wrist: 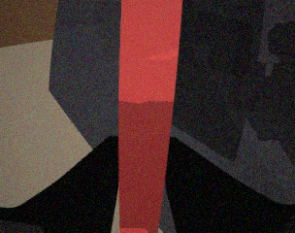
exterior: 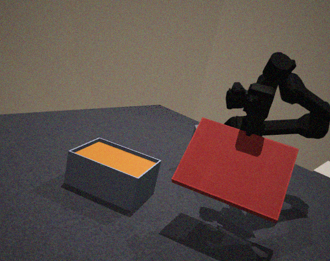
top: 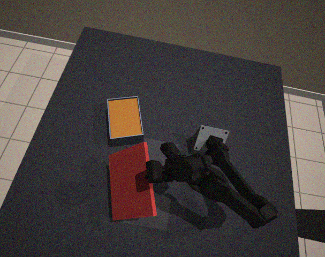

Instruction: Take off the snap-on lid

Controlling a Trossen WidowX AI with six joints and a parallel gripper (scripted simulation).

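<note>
The storage box [top: 126,140] [exterior: 101,182] stands open and upright on the table, dark-walled with a pale rim and an orange inside. The red lid [top: 129,196] [exterior: 215,168] [wrist: 149,49] is off the box and in the air, steeply tilted, one broad face toward the exterior camera. Its shadow lies on the table below it. My gripper [top: 151,172] [exterior: 252,134] [wrist: 142,147] is shut on the lid's raised edge, one finger on each side. The inner face of the lid is hidden in the exterior view.
The dark table [top: 171,77] [exterior: 47,135] carries the box and the arm. The arm's light grey base plate [top: 210,131] is right of the lid in the top view. The box stands close beyond the lid's far end in that view, left of it in the exterior view.
</note>
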